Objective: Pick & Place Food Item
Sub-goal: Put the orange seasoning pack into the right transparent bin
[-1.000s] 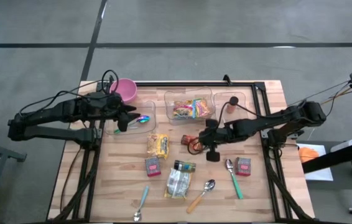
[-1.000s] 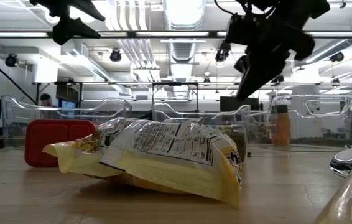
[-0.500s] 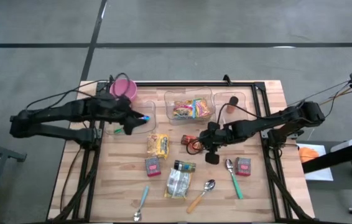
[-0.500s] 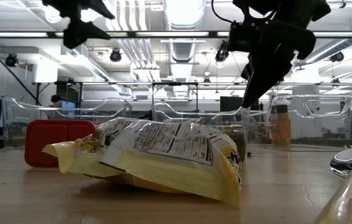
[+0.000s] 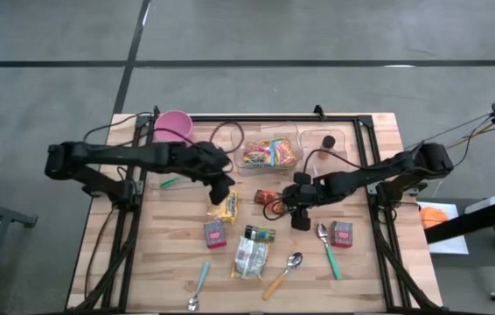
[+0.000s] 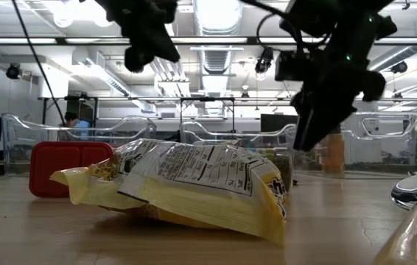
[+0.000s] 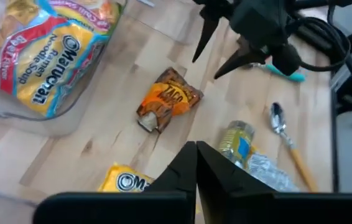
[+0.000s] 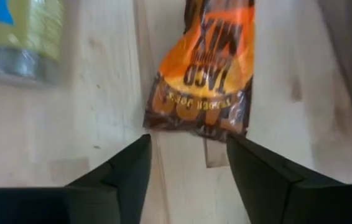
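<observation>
Your right tool (image 5: 284, 203) hangs just above the taco mix packet (image 8: 208, 79), fingers (image 8: 119, 173) spread, with the packet lying flat on the wooden surface (image 5: 169, 254) just ahead of them and not gripped. Your left tool (image 5: 223, 189) sits over the yellow bag (image 5: 222, 206) near the middle of the surface, its fingers (image 7: 196, 168) pressed together on nothing. The noodle pack (image 7: 45, 62) rests in the clear tray (image 5: 265, 136) behind.
</observation>
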`<state>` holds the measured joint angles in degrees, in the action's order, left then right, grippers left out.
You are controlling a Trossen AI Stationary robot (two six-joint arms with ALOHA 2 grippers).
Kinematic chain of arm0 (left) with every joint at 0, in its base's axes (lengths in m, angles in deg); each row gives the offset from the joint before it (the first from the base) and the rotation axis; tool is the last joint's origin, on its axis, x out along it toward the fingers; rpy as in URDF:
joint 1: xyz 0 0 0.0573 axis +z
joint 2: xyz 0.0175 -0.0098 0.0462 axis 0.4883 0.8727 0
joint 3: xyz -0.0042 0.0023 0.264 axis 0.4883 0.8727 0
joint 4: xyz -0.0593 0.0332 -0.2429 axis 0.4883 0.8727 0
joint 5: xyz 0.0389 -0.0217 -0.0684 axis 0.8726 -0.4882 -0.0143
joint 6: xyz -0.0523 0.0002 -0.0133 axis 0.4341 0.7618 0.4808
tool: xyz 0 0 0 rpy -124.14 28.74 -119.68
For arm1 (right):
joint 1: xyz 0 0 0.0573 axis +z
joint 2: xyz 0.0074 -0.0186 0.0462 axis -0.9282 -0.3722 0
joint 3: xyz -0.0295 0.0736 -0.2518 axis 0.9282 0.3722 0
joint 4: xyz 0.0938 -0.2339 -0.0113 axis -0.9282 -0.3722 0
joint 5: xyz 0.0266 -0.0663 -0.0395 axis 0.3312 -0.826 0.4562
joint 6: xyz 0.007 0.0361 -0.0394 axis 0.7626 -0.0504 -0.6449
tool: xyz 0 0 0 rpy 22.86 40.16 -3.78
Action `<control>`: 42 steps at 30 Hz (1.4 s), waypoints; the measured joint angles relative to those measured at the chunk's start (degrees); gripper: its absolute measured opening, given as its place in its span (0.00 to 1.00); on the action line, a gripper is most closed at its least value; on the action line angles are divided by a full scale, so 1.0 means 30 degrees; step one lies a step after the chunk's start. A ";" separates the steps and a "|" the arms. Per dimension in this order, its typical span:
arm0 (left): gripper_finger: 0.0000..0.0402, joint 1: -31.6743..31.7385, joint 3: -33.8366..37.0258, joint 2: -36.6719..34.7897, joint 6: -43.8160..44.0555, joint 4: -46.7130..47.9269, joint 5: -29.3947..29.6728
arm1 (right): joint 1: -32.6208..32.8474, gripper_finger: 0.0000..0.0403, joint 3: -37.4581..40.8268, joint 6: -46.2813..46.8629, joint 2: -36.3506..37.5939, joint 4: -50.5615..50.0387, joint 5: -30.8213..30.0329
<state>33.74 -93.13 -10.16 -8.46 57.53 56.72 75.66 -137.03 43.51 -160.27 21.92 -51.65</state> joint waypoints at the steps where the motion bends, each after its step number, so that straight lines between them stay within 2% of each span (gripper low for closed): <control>1: 0.02 0.0006 -0.0101 0.0337 -0.0086 0.0012 0.0004 | 0.0015 0.54 0.0147 -0.0125 -0.0130 0.0176 -0.0007; 5: 0.01 0.0086 -0.0125 0.1527 0.0641 -0.0227 0.0032 | 0.0044 0.59 0.0398 -0.0453 -0.0386 0.0808 -0.0411; 10: 0.01 0.0175 -0.0099 0.3281 0.2008 -0.1210 -0.0235 | 0.0044 0.60 0.0463 -0.1557 -0.0489 0.1768 -0.1036; 18: 0.00 0.0299 -0.0085 0.5318 0.2757 -0.3677 -0.1879 | 0.0128 0.60 0.0077 -0.4907 -0.0663 0.2055 -0.2042; 28: 0.00 0.0095 -0.0092 0.6227 0.1713 -0.3861 -0.1850 | 0.1248 0.60 -0.0084 -1.1244 -0.2042 0.2408 -0.2379; 36: 0.00 0.0095 -0.0092 0.6155 0.1402 -0.3808 -0.1799 | 0.1671 0.60 -0.0929 -1.2699 -0.4353 0.2211 -0.3645; 42: 0.00 0.0089 -0.0092 0.6155 0.1394 -0.3680 -0.1857 | 0.1668 0.60 -0.1167 -1.2927 -0.5461 0.2165 -0.3841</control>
<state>34.01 -93.40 8.31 -4.28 46.49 51.15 80.66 -140.53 4.73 -176.65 28.41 -63.17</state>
